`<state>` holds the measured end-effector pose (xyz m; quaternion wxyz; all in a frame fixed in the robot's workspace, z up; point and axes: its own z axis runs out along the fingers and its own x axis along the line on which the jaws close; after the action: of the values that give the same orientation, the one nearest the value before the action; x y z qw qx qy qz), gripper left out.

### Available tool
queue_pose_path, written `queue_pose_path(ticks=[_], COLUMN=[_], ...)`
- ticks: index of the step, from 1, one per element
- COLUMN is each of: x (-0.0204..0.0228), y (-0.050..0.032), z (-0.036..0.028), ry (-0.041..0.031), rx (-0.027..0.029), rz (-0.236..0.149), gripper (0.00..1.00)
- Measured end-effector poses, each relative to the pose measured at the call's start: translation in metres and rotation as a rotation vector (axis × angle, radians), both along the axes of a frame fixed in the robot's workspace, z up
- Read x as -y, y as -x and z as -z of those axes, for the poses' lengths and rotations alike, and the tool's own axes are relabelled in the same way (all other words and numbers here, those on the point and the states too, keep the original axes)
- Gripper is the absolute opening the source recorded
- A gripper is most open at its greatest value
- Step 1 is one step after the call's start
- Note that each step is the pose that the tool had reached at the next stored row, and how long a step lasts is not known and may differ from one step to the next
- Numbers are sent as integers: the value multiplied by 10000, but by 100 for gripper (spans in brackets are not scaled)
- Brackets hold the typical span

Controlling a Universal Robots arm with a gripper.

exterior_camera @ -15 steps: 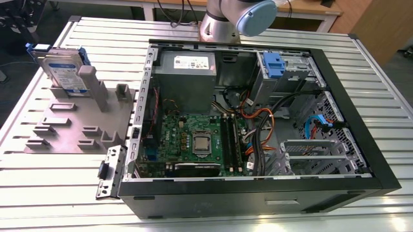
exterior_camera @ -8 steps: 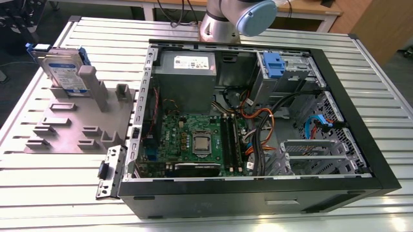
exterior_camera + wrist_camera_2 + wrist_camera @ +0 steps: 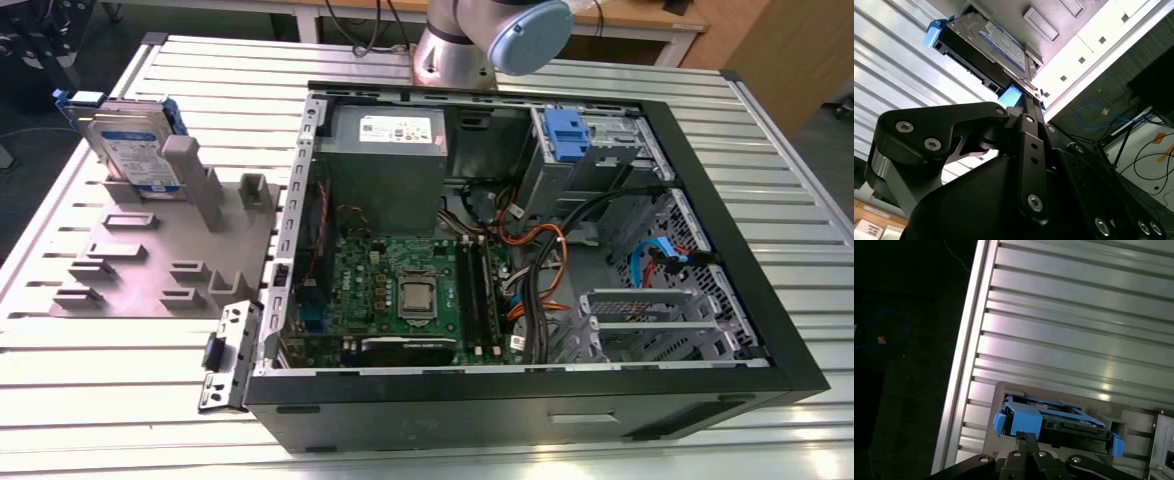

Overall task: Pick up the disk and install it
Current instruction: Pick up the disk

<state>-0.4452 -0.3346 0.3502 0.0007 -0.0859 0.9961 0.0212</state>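
The disk (image 3: 127,140) is a silver-grey drive with a white-and-blue label in a bright blue bracket. It stands on edge in a grey slotted fixture (image 3: 147,250) at the exterior view's left. In both wrist views my gripper (image 3: 1025,437) (image 3: 1028,102) is shut, its black fingertips pressed together with nothing between them. The tips sit in line with the blue bracket end of the disk (image 3: 1054,420) (image 3: 996,45), apart from it. The arm's grey and blue joint (image 3: 494,30) is at the back of the table.
An open computer case (image 3: 747,300) lies in the middle of the ribbed metal table, with a grey power supply (image 3: 387,150), a motherboard (image 3: 407,290), loose cables and a blue-tabbed drive bay (image 3: 567,135). The table's edge (image 3: 966,365) runs beside the fixture.
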Motion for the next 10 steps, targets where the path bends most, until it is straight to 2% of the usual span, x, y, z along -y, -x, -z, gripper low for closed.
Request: queue_pose_path(ticks=[10], x=[0], y=[0], z=[0], ry=[0], rx=[0], rz=[-89], gripper=[11])
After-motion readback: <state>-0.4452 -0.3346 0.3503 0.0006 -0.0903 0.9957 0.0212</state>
